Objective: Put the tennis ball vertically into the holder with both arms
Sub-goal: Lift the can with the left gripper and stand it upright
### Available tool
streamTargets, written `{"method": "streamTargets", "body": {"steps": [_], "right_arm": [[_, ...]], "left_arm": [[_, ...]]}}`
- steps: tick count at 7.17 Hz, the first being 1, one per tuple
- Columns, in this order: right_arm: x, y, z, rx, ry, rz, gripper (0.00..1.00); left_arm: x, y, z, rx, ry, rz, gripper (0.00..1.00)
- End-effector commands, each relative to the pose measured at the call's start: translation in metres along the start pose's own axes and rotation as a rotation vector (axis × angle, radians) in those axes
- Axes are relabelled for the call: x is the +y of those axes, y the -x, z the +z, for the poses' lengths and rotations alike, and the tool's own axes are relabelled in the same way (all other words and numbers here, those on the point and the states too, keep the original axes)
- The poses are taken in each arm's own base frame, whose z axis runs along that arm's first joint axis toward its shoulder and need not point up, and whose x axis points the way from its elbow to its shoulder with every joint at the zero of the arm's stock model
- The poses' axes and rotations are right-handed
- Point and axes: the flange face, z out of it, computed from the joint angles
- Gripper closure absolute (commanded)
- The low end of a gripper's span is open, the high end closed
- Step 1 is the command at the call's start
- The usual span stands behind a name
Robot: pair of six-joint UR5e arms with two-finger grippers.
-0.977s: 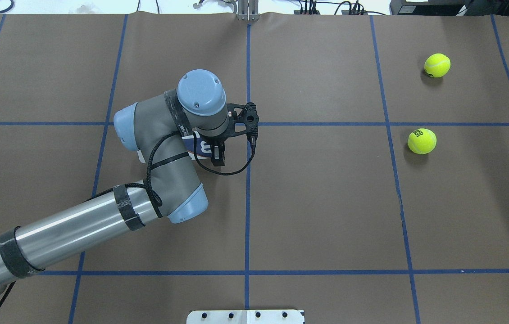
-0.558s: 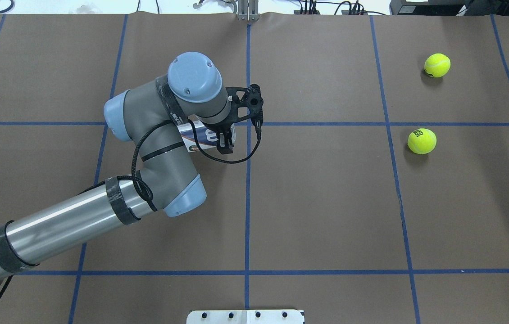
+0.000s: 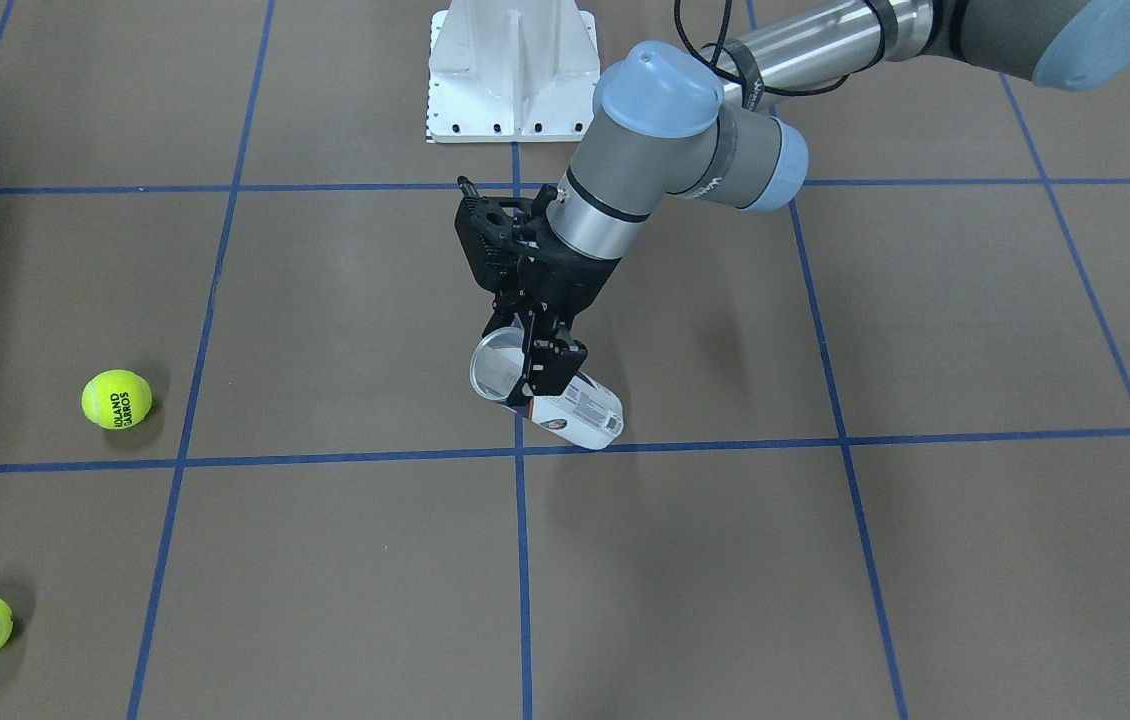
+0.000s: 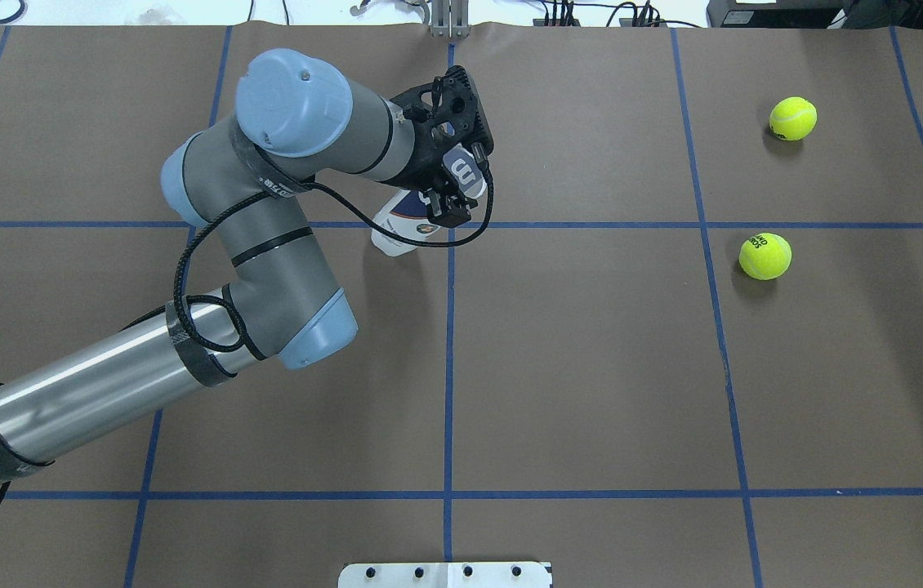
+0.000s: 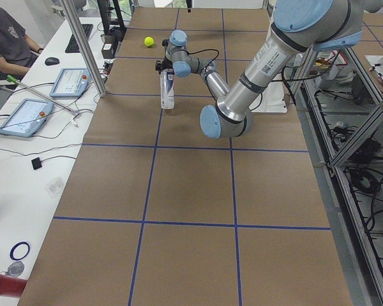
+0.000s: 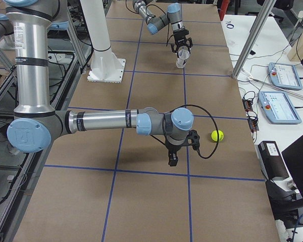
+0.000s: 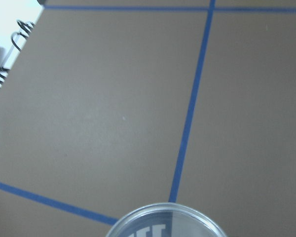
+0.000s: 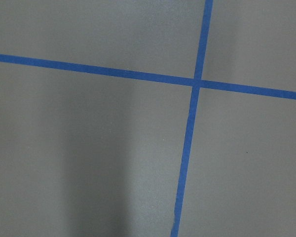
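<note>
Holder, a clear plastic cylindrical tube [image 3: 555,400], is hanging tilted, clamped in the left gripper [image 3: 535,365], while both yellow tennis balls [image 3: 116,398] are lying well apart, insertion pending.

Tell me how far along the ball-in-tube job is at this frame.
Done: the left gripper has the holder clamped near its rim. In hand: tipping it upright, still tilted, base at the table. Left: both tennis balls lie untouched; the right gripper holds nothing.
</note>
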Motion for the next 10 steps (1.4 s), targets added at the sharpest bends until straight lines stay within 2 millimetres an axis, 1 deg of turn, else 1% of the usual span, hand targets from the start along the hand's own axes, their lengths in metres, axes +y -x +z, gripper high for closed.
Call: {"method": "streamTargets", "body": {"steps": [1,2,4,5,6,7,8,9,10], "right_arm": [[-0.001,0.0,0.0,0.0,-0.001,0.0,0.01],[0.0,0.0,0.0,0.0,0.0,0.001,0.01],[-0.001,0.003,-0.003,0.0,-0.006,-0.006,0.01],[-0.002,0.005,-0.005,-0.002,-0.009,-0.008,0.01],[-0.004,0.012,-0.013,-0.001,-0.026,-0.023,0.01],[-0.003,0.018,-0.019,-0.001,-0.038,-0.037,0.01],[-0.004,0.021,-0.022,0.001,-0.046,-0.044,0.01],[-0.007,0.023,-0.024,0.001,-0.062,-0.062,0.01],[-0.012,0.03,-0.029,-0.006,-0.115,-0.112,0.0]], "left_arm": [[-0.007,-0.004,-0.013,0.008,-0.132,-0.07,0.15],[-0.002,-0.005,-0.012,0.011,-0.135,-0.089,0.15],[-0.004,-0.006,-0.015,0.019,-0.143,-0.161,0.15],[0.007,-0.009,-0.014,0.028,-0.161,-0.19,0.15],[0.022,-0.01,-0.019,0.039,-0.227,-0.186,0.15],[0.043,-0.013,-0.022,0.049,-0.283,-0.176,0.15],[0.053,-0.014,-0.026,0.056,-0.332,-0.163,0.15],[0.053,-0.015,-0.029,0.06,-0.353,-0.161,0.15],[0.053,-0.016,-0.028,0.073,-0.351,-0.217,0.15]]}}
